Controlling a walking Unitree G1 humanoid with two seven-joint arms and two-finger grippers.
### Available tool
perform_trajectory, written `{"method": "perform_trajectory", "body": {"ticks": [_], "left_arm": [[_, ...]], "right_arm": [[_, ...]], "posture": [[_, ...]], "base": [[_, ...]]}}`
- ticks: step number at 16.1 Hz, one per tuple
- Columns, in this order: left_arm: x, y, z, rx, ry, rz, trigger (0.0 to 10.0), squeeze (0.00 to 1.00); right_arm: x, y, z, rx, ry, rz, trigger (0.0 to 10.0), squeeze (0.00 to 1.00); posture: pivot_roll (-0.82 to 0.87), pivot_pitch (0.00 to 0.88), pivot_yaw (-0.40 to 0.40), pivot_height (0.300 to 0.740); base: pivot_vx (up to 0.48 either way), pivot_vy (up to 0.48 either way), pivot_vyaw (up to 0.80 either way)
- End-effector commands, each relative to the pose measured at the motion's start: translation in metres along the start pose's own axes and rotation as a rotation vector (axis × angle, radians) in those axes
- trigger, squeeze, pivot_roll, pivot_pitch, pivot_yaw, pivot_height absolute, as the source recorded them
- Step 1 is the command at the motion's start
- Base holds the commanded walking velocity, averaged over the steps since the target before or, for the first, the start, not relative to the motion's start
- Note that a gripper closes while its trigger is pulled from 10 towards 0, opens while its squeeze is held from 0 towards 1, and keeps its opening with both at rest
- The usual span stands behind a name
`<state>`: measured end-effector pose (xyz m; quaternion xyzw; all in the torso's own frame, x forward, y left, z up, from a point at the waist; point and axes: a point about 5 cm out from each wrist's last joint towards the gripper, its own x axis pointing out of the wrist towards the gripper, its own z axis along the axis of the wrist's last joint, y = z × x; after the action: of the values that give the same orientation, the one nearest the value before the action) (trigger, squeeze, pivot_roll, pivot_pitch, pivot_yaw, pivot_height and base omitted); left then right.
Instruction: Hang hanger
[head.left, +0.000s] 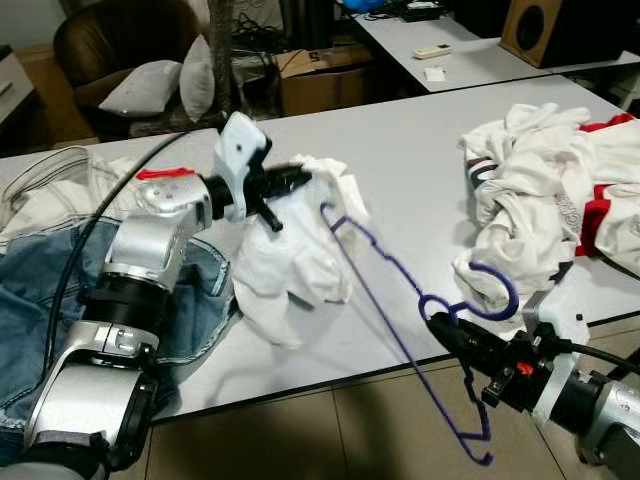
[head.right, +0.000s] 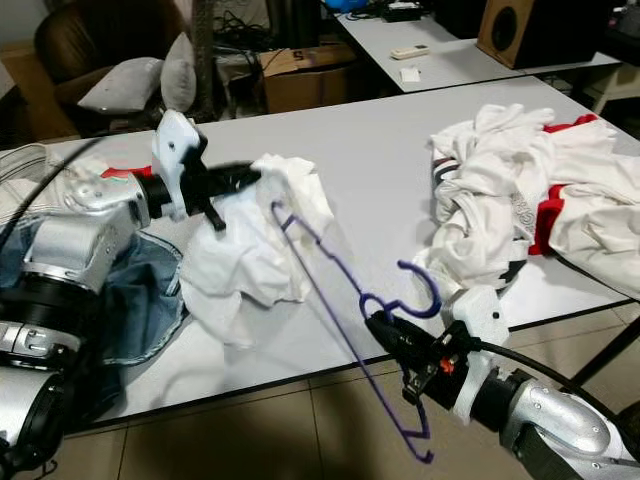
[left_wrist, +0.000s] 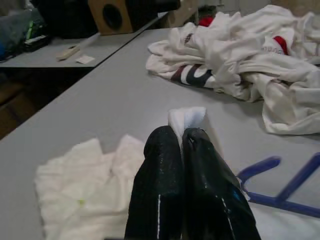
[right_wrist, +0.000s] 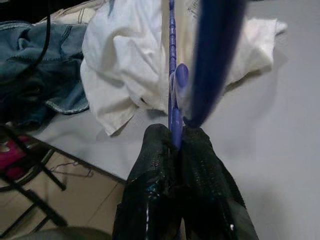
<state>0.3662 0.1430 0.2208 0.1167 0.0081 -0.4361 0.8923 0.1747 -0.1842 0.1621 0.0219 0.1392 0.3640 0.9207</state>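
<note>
1. Left end effector (head.left: 300, 178) above the grey worktop (head.left: 400, 160), fingers (left_wrist: 160, 170) pressed together on a fold of the white garment (head.left: 295, 260), lifted at that corner.
2. Rest of the white garment hanging down from the pinch and lying crumpled on the worktop, just beside the blue jeans (head.left: 40, 300).
3. Right end effector (head.left: 440, 325) at the front edge of the worktop, fingers (right_wrist: 155, 165) clamped on the purple hanger (head.left: 400, 330) at its neck, just under the hook.
4. Hanger held tilted: hook (head.left: 495, 290) curling up beside the right end effector, one shoulder reaching up and across to the white garment near the left end effector, the lower end hanging past the worktop edge over the tiled floor (head.left: 320, 430).
5. Upper tip of the hanger touching or just beside the lifted garment; not clear whether inside the cloth.
6. Pile of white and red clothes (head.left: 560, 190) on the robot's right part of the worktop, near the hook but apart from it.
</note>
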Motion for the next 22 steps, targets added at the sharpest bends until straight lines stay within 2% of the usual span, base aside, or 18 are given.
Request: {"method": "perform_trajectory", "body": {"ticks": [1,4,7,9,11,12,14,16,19,22], "left_arm": [[-0.004,0.001,0.005,0.015,-0.007,-0.010,0.0,0.00],[-0.008,-0.006,0.007,0.044,-0.008,-0.078,0.0,0.00],[-0.009,-0.017,0.011,0.073,-0.030,-0.148,0.0,0.00],[-0.010,-0.026,0.012,0.105,-0.027,-0.192,0.0,0.00],[-0.015,-0.027,0.011,0.135,-0.005,-0.176,0.0,0.00],[-0.016,-0.027,0.010,0.141,0.004,-0.170,0.0,0.00],[-0.027,-0.021,0.003,0.164,0.058,-0.121,0.0,0.00],[-0.035,-0.024,-0.004,0.167,0.093,-0.126,0.0,0.00],[-0.040,-0.038,-0.012,0.137,0.105,-0.192,0.0,0.00],[-0.039,-0.052,-0.019,0.133,0.124,-0.253,0.0,0.00]], "right_arm": [[-0.001,0.002,-0.004,0.022,0.030,0.008,10.0,0.00],[0.005,-0.005,-0.009,0.116,0.034,-0.053,10.0,0.00],[0.013,-0.004,-0.011,0.178,0.039,-0.006,10.0,0.00],[0.019,-0.008,-0.014,0.253,0.051,0.002,10.0,0.00],[0.025,-0.012,-0.016,0.353,0.049,-0.032,10.0,0.00],[0.025,-0.012,-0.016,0.371,0.044,-0.032,10.0,0.00],[0.025,-0.012,-0.012,0.448,0.001,-0.029,10.0,0.00],[0.026,-0.013,-0.008,0.510,-0.043,-0.033,10.0,0.00],[0.034,-0.024,-0.004,0.648,-0.127,-0.110,10.0,0.00],[0.055,-0.033,0.003,0.796,-0.215,-0.127,10.0,0.00]], "posture": [[-0.02,0.000,0.105,0.740],[-0.02,0.000,0.109,0.740],[-0.02,0.000,0.107,0.740],[-0.02,0.000,0.098,0.740],[-0.02,0.000,0.089,0.740],[-0.02,0.000,0.089,0.740],[-0.01,0.000,0.085,0.740],[-0.01,0.000,0.089,0.740],[-0.01,0.000,0.091,0.740],[-0.01,0.000,0.093,0.740]], "base": [[0.000,0.000,0.00],[0.000,0.000,0.00],[0.000,0.000,0.00],[0.000,0.000,0.00],[0.000,0.000,0.00],[0.000,0.000,0.00],[0.000,0.000,0.00],[0.000,0.000,0.00],[0.000,0.000,0.00],[0.000,0.000,0.00]]}}
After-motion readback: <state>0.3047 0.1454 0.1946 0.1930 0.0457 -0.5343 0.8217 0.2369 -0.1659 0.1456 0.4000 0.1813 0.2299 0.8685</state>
